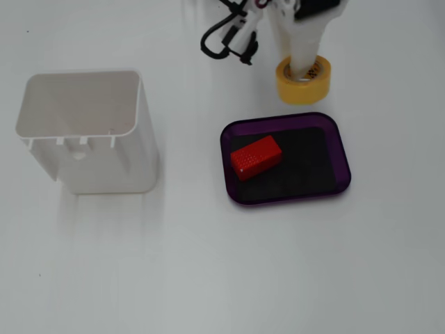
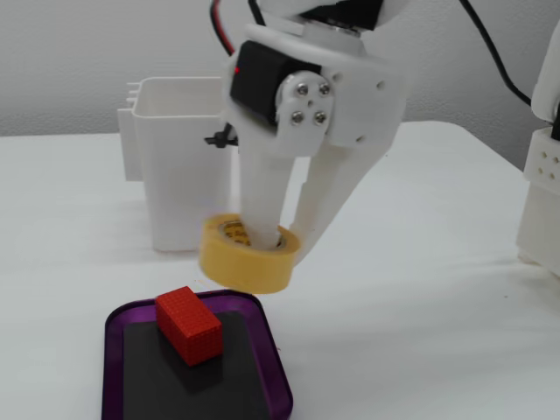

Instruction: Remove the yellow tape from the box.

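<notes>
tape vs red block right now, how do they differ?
The tape is a yellow ring; the block is a red rectangular brick. The tape is outside the tray, while the block lies on the tray's black floor. The tool grips the tape, one finger through its hole and one outside the wall; the block is untouched. In one fixed view the tape looks lifted and tilted; the block rests flat. Both are small next to the tray.

White table [image 1: 208, 278]; plain pale grey wall [image 2: 87, 52] behind; soft, even light.

Red block [image 1: 256, 157] fills box [image 1: 342, 156] left; right half free.
</notes>
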Robot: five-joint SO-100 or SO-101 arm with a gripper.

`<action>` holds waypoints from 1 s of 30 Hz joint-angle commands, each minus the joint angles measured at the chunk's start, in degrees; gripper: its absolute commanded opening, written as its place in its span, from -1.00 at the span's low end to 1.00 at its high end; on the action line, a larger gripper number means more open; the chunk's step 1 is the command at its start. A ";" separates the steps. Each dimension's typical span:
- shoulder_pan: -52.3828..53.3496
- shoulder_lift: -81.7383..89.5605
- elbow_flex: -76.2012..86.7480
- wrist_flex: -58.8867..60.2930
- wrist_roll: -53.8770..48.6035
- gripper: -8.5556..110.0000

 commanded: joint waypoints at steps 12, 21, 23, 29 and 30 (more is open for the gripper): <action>1.85 22.06 41.22 -21.97 0.26 -0.86; 1.85 22.06 46.49 -26.89 -0.26 -0.86; 1.85 22.06 47.46 -27.42 -0.26 -0.86; 1.85 22.06 49.31 -27.42 -0.26 -0.76; 1.85 22.06 49.31 -27.33 -0.26 -0.74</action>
